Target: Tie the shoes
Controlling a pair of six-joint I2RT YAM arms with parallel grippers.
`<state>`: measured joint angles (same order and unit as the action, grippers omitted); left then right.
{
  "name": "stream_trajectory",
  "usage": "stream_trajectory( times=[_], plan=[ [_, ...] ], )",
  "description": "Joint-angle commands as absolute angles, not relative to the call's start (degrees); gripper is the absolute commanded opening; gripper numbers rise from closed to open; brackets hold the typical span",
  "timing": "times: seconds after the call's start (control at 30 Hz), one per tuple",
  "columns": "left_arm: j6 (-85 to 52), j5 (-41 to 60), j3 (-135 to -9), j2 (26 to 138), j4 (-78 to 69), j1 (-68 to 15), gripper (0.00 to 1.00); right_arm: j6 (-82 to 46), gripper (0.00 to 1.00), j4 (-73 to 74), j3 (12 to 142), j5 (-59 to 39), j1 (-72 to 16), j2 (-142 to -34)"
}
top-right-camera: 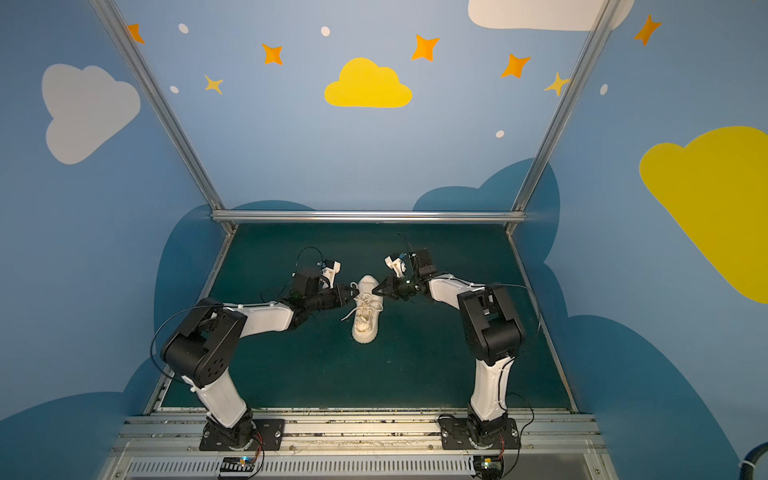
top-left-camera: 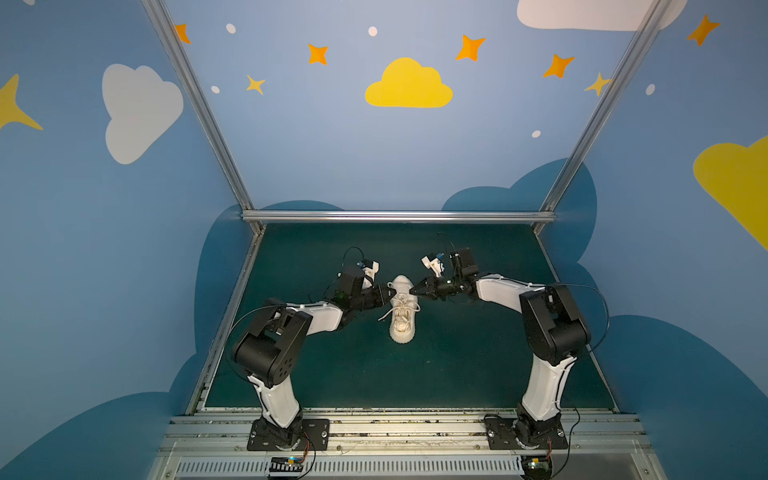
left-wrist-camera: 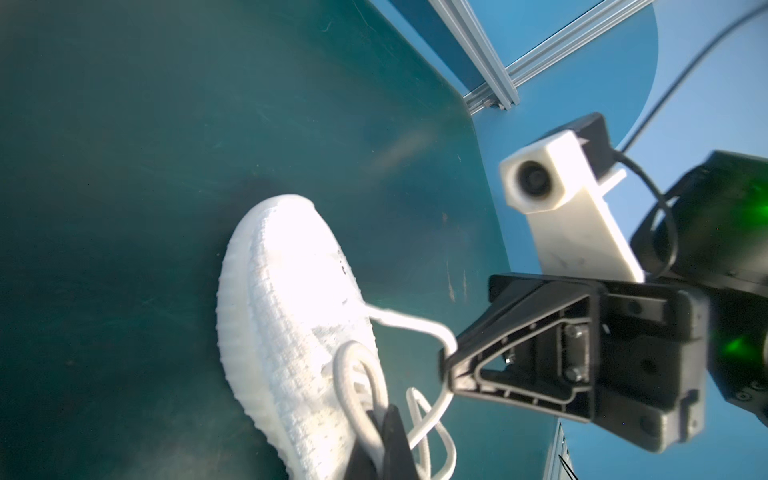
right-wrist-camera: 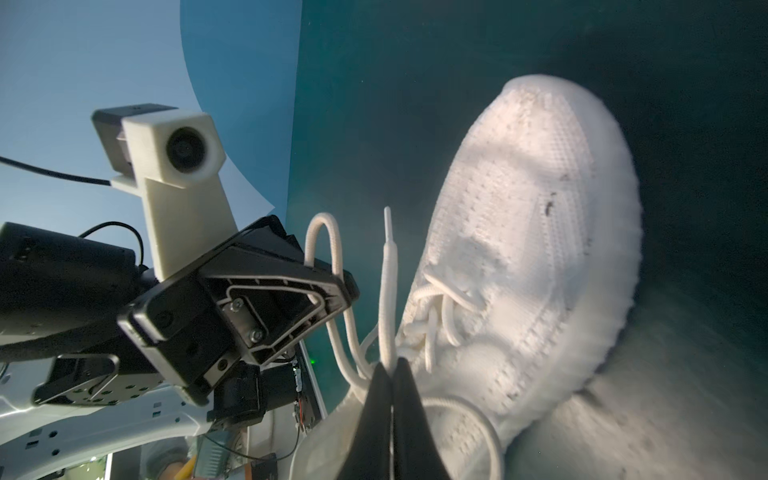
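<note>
The shoe (top-left-camera: 402, 320) lies in the middle of the bench (top-left-camera: 457, 365). Your left hand (right-wrist-camera: 349, 291) and right hand (left-wrist-camera: 446, 365) each grip the laces (right-wrist-camera: 388, 291); next, I think, you cross them for the knot.

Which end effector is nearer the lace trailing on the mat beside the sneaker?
Left. The left end effector sits close by that trailing lace, on its side; the right end effector is across the sneaker.

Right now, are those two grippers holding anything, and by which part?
Yes, laces of the sneaker. The left gripper pinches a lace loop; the right gripper pinches a straight lace strand, below its tip.
</note>
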<state>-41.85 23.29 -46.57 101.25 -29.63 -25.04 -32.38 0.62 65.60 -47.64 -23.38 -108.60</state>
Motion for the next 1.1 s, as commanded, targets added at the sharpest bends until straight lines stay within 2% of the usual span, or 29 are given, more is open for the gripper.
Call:
stream_trajectory(
  times=[0.0, 0.87, 1.07],
  plan=[
    [-41.4, 22.4, -45.4, 99.2, -30.0, -25.0, 0.03, -34.8, 0.0, 3.4, 63.8, -43.0, -22.9, -105.5],
    [-41.7, 23.2, -43.7, 99.5, -30.4, -24.0, 0.03, -36.2, 0.0, -2.2, 56.9, -33.6, -19.2, -99.3],
    [-43.0, 25.3, -44.0, 101.6, -32.5, -24.1, 0.03, -33.4, 0.0, -5.9, 61.4, -42.7, -18.7, -104.6]
  ],
)
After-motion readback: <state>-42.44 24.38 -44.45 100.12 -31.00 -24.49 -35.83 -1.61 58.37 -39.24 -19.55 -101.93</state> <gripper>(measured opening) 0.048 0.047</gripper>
